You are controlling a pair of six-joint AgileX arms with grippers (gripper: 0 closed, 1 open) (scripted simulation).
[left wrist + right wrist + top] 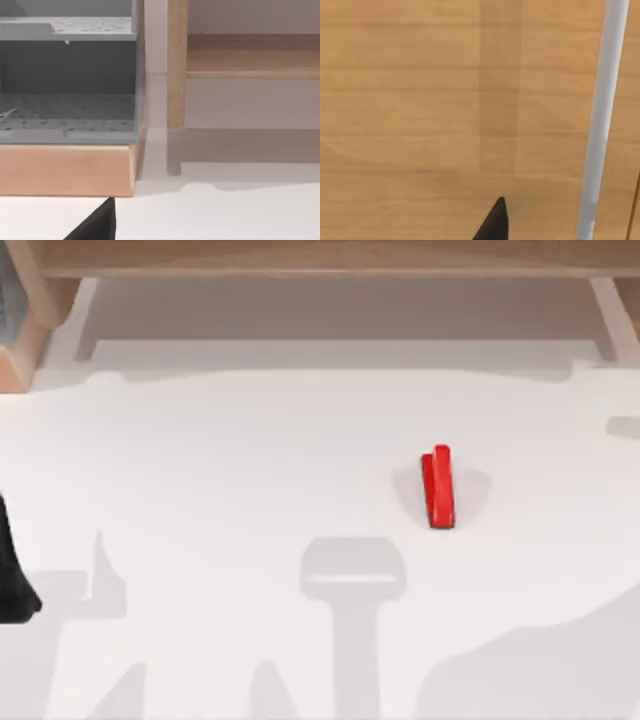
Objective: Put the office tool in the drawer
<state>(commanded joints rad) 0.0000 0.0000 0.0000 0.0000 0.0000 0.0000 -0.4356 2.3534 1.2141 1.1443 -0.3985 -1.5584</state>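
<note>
A red stapler (438,487) lies alone on the white desk (230,470), right of center, below the wooden cabinet (320,255); the left arm (12,575) rests at the left edge, its fingers' state impossible to tell.

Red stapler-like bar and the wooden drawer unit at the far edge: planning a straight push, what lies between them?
In the top view only bare white table lies between the glossy red stapler-like bar and the wooden drawer unit.

Glossy red stapler (439,487) on a smooth matt white table (250,470); wooden drawer (320,258)
</note>
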